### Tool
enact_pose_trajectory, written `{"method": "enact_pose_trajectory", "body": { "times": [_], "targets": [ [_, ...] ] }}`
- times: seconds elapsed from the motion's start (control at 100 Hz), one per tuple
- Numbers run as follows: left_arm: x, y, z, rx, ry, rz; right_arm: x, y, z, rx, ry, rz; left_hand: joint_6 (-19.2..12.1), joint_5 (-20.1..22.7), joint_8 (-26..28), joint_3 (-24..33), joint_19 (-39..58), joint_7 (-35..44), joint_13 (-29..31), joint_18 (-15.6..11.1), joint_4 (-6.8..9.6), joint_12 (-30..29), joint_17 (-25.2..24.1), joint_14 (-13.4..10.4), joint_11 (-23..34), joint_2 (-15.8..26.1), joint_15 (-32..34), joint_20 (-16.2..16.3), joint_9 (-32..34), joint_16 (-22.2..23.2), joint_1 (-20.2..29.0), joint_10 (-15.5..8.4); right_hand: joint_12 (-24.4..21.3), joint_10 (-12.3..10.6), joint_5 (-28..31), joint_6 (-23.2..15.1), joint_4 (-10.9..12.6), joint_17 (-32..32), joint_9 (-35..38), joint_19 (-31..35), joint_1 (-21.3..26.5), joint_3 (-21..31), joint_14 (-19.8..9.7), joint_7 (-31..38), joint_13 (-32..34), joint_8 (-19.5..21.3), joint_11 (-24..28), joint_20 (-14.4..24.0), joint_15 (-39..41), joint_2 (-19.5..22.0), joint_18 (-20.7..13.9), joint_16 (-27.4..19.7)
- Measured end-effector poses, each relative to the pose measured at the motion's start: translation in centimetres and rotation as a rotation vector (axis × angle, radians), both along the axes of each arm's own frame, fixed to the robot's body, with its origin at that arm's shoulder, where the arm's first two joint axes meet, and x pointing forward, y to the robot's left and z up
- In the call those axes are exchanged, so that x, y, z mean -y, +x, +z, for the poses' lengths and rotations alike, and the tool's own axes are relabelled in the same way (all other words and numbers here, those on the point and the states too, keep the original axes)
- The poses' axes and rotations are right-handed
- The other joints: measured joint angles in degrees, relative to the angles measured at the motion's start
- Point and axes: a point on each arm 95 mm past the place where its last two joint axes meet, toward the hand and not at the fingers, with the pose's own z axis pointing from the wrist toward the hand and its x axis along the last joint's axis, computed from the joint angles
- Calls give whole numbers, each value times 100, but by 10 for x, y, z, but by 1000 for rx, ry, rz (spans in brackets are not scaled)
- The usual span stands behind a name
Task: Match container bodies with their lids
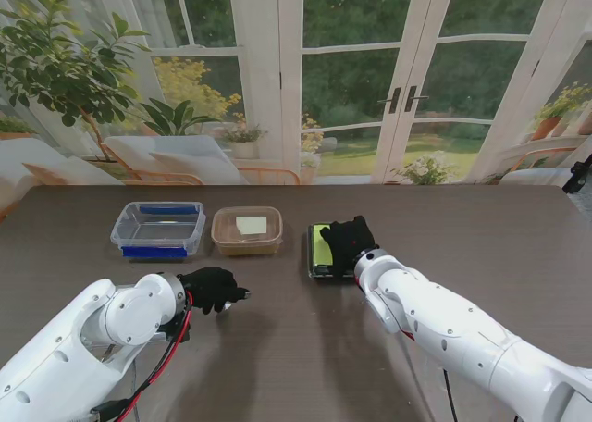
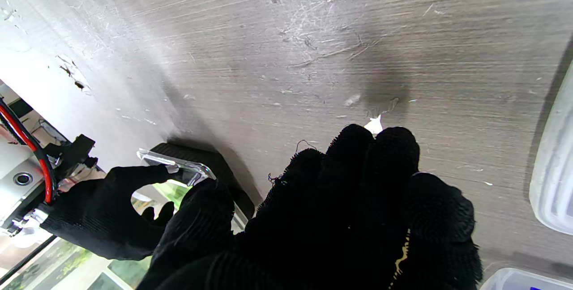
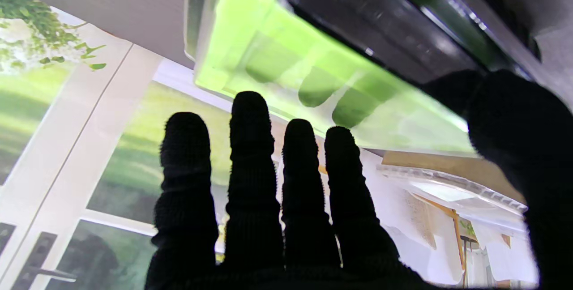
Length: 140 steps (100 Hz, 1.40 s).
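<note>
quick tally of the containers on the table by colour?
Blue-trimmed clear container: 1
Tan container: 1
Green container: 1, partly hidden under the right hand
Total: 3

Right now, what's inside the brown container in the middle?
Inside the brown container lies one pale, flat rectangular piece. Through the translucent walls nothing else shows; whatever lies beneath that piece is covered.

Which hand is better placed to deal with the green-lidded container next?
Right. The right hand is already over the green-lidded container, thumb at its edge and fingers spread above the lid. The left hand is curled near me, well apart.
</note>
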Motion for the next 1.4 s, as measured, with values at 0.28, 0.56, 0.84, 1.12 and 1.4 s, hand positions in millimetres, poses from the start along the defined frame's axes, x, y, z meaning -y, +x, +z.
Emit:
{"method": "enact_pose_trajectory", "body": {
  "times": [0.28,0.56,0.84,1.12,1.4],
  "targets": [
    [-1,1,1,-2,5,0,2,20,3,-2,-13,-46,-2,0,0,0,-1,0,0,-1,0,-50,-9,0,-12,0,-7,-20,-1,-3,0,0,-1,-3,0,-18,0,0,6,0,65,0,-4,0,120,-1,0,0,-86,-1,-71,-24],
    [-2,1,1,-4,10,6,7,22,16,-2,16,-75,-3,0,0,0,-1,0,0,-2,0,-70,-12,1,-20,0,-15,-65,-2,-5,0,0,-1,-3,116,-264,2,0,6,0,217,1,-4,0,111,-1,0,0,-86,7,-71,-24],
    [-2,0,0,0,8,12,8,9,36,10,87,-56,-3,-1,0,0,-1,0,-1,-3,0,-71,-16,1,-24,0,-22,-72,-2,-6,0,0,-7,-3,115,-265,3,0,1,0,217,1,-3,-66,111,-1,-53,0,-86,57,-71,-24],
    [-5,-1,2,43,-12,17,12,-23,66,-40,276,-13,-65,-71,0,0,-228,-32,-402,-140,0,-178,-390,5,-199,0,-350,-153,-204,-86,-1,0,-83,-3,116,-262,149,0,-5,0,-13,-17,92,-86,113,-18,-181,0,-189,1367,-68,-24],
    [-5,-3,5,105,-56,32,18,-51,78,-159,445,10,-201,-214,0,1,-1535,-132,-1161,-375,0,-1076,-1306,10,-762,0,-2058,-933,-740,-999,-1,6,-136,4,118,-249,206,0,-6,0,-9,-277,213,-144,128,-71,-266,0,-365,1670,1,-61]
  ]
}}
